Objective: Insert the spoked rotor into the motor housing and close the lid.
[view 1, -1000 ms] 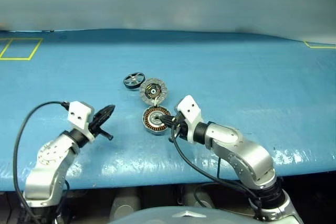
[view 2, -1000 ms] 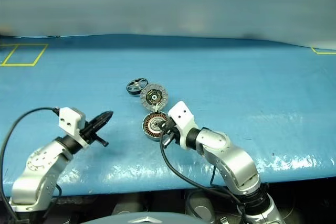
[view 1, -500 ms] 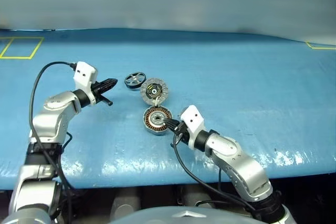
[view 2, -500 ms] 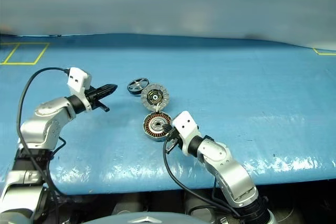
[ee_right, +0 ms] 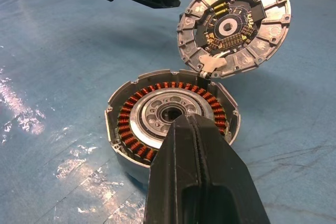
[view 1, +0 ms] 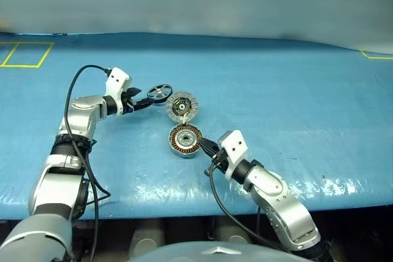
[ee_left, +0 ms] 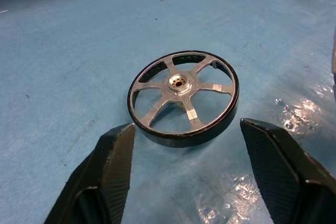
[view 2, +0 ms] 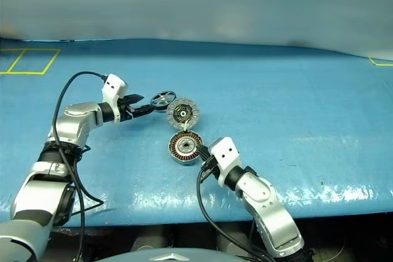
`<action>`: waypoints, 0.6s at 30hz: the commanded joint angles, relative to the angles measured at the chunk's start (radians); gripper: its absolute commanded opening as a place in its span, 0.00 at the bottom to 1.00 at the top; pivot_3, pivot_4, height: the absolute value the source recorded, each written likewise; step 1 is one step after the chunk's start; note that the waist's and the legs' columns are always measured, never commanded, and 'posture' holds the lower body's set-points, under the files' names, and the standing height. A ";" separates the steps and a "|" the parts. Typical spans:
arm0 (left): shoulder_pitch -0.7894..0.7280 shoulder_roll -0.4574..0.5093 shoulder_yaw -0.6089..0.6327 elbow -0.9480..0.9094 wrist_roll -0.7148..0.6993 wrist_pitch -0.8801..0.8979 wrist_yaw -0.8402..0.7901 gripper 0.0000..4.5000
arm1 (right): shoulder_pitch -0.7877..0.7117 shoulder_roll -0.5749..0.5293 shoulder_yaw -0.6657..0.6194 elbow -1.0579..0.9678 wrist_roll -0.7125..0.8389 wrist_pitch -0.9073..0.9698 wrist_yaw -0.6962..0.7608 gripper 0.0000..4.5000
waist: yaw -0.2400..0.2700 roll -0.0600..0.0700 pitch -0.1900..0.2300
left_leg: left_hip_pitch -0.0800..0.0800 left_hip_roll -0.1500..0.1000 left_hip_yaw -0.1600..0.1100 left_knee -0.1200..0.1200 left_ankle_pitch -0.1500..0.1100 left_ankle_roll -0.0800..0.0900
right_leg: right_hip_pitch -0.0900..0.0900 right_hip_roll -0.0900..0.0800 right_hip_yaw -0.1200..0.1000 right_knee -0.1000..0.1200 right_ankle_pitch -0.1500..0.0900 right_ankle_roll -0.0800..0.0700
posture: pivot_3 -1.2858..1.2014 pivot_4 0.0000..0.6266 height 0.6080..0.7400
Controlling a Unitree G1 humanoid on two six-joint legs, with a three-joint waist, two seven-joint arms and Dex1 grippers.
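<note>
Rotor lined up for the left tool's pinch

Fingers of the left tool (ee_left: 181,166) stand spread wide, one on each side of the spoked rotor (ee_left: 182,96), which lies flat on the blue counter (view 1: 295,90) just ahead of the tips and untouched. The ring sits roughly centred in the gap, a little nearer the one finger than the other. To take it well, I judge the tool should ease forward until the pads flank the rim at its widest, drop low enough to catch the thin black edge rather than skate over it, and close gently — a ring this slight could squirt sideways or tip up under a hard or off-centre squeeze.

The right tool (ee_right: 194,124) has its fingers pressed together, holding nothing, their tips at the near rim of the motor housing (view 1: 184,140); whether they touch it I cannot tell. The housing sits open, copper windings up, near the middle of the counter. The lid (view 1: 182,105) leans tilted at its far edge, patterned face showing, just beside the rotor — so the left tool should approach without knocking it.

No brand, label or readable writing shows on any part.
</note>
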 commanded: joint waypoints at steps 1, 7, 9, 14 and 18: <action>-0.064 -0.003 0.001 0.071 0.037 -0.079 -0.023 0.94 | 0.013 0.009 -0.001 -0.008 -0.008 -0.041 0.000 0.00 | 0.001 0.000 0.000 | 0.000 0.000 0.000 0.000 0.000 0.000 | 0.000 0.000 0.000 0.000 0.000 0.000 | 0.52 0.24 1.00; -0.137 -0.027 -0.002 0.209 0.101 -0.186 -0.004 0.94 | 0.028 0.024 0.000 -0.002 -0.019 -0.051 -0.004 0.00 | 0.005 0.000 0.000 | -0.001 0.000 0.000 0.001 0.000 0.000 | 0.000 0.000 0.000 0.000 0.000 0.001 | 0.52 0.24 1.00; -0.160 -0.039 0.000 0.254 0.123 -0.221 0.019 0.94 | 0.030 0.028 0.003 -0.002 -0.026 -0.052 -0.007 0.00 | 0.005 0.000 0.000 | -0.001 0.000 0.000 0.002 0.000 0.000 | 0.000 0.000 0.000 0.000 0.001 0.001 | 0.52 0.24 1.00; -0.200 -0.061 -0.020 0.343 0.189 -0.305 0.071 0.94 | 0.039 0.035 0.003 -0.001 -0.038 -0.049 -0.017 0.00 | 0.007 0.000 0.000 | -0.001 0.000 0.000 0.003 0.000 0.000 | 0.001 0.000 0.000 0.000 0.001 0.001 | 0.52 0.24 1.00; -0.218 -0.084 -0.019 0.391 0.211 -0.336 0.081 0.94 | 0.043 0.040 0.003 -0.002 -0.042 -0.050 -0.024 0.00 | 0.008 0.000 0.000 | -0.001 0.000 0.000 0.003 0.000 0.000 | 0.001 0.000 0.000 0.000 0.001 0.002 | 0.52 0.24 1.00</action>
